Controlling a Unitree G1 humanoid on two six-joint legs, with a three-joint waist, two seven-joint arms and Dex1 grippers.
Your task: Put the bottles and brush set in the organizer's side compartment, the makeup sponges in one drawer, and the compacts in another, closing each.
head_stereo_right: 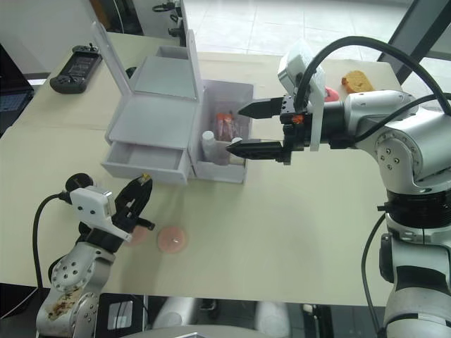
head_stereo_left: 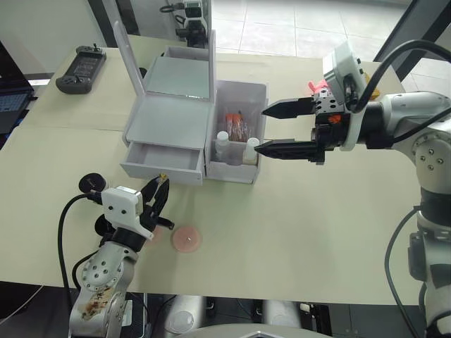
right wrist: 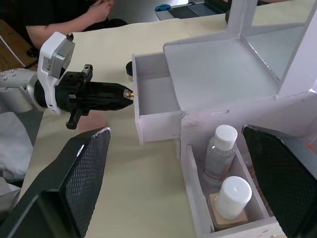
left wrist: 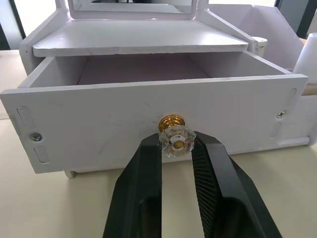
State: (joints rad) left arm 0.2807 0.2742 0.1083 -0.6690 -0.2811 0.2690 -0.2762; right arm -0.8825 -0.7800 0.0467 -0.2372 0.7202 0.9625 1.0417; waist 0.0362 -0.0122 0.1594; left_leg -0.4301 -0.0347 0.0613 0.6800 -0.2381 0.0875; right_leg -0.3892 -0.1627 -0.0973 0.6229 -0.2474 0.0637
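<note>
Left gripper [left wrist: 176, 148] pinches faceted gold knob [left wrist: 174, 136].

robot lab: handheld controller [head_stereo_left: 81, 69], tiled floor [head_stereo_left: 282, 28]

One makeup sponge [head_stereo_left: 156, 233] lies half hidden under the left gripper [head_stereo_left: 161, 191], so its outline cannot be traced. The brush set [head_stereo_left: 238, 125] is too small to count its brushes, and the organizer's side compartment [head_stereo_left: 243, 90] wall covers its lower part. The shorter bottle [right wrist: 220, 152] shows no readable label. A dark round object [head_stereo_left: 91, 184] behind the left gripper's arm is partly covered and unidentifiable. In the left wrist view the drawer [left wrist: 148, 126] floor is mostly screened by its front panel. The person [right wrist: 64, 15] is cut off by the picture's edge
</note>
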